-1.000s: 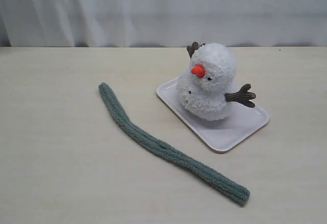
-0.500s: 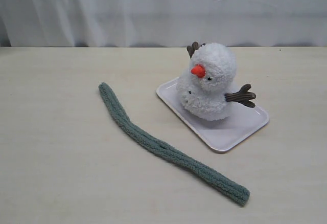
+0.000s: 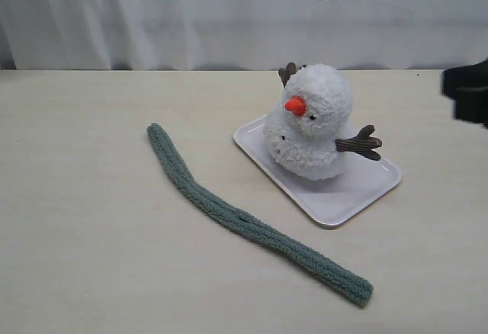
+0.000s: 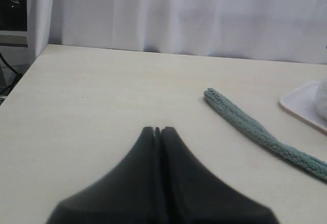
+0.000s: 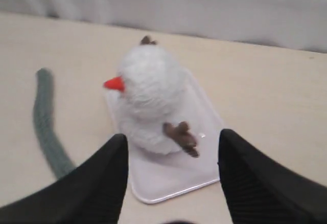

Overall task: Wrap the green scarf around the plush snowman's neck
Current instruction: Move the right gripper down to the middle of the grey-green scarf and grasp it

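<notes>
At far right, the right gripper (image 3: 462, 95), newly in view, jaws apart.

- Exterior view: out front and raised a bit, facing the white curtain (image 3: 229, 14) across the table (image 3: 76, 235). Mid-range, with the whole green scarf (image 3: 244, 223) and the plush snowman (image 3: 313, 120) on its tray (image 3: 358, 189) in frame.
- Left wrist view: low over the table, peeking past the pinched-together left gripper (image 4: 157, 130) toward the same curtain. Only part of the scarf and a tray corner caught.
- Right wrist view: closest of the three, tilted down past the wide-spread right gripper (image 5: 172, 134) at snowman, tray and one scarf end.
</notes>
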